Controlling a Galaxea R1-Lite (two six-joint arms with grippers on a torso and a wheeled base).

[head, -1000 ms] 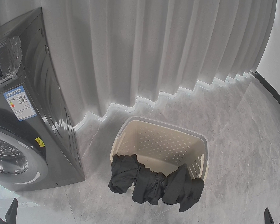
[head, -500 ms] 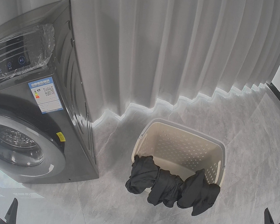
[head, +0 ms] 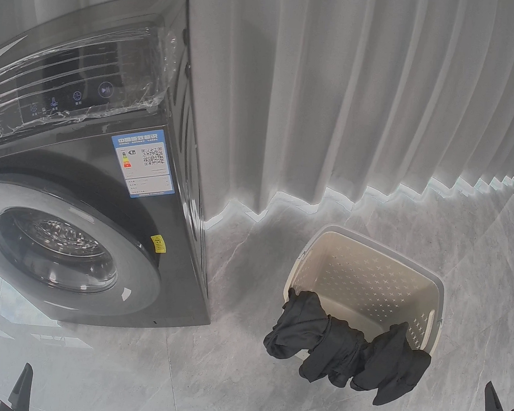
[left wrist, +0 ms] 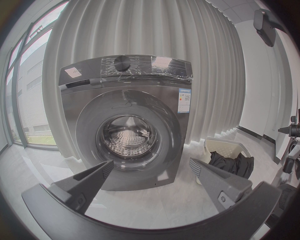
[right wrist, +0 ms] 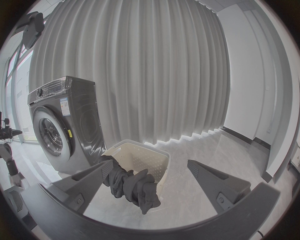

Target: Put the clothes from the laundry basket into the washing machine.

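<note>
Both grippers sit low at the near edge, holding nothing.
- Left gripper (left wrist: pixel 150 164): fingers spread wide, empty, facing the washer (head: pixel 90 212).
- Right gripper (right wrist: pixel 150 165): fingers spread wide, empty, facing the basket (head: pixel 385 241).
- Both are well apart from the clothes (head: pixel 345 353).

The clothes are one dark bundle draped over the basket's near rim. Part of it hangs outside toward the floor (head: pixel 241 380) and the rest sits inside. What shows of the basket's inside is otherwise bare. The basket stands on the floor to the washer's right, not touching it.

The washer door looks shut, since there's glare on the porthole glass, but I can't be sure. The drum behind it looks empty. The curtain (head: pixel 337 103) hangs behind both.

My read on progress: zero. Nothing is grasped and nothing is in the drum. You have it all left to do: open the door if it's shut, grab the bundle, carry it over and push it in. Expect loose ends to trail and snag on the rim.
</note>
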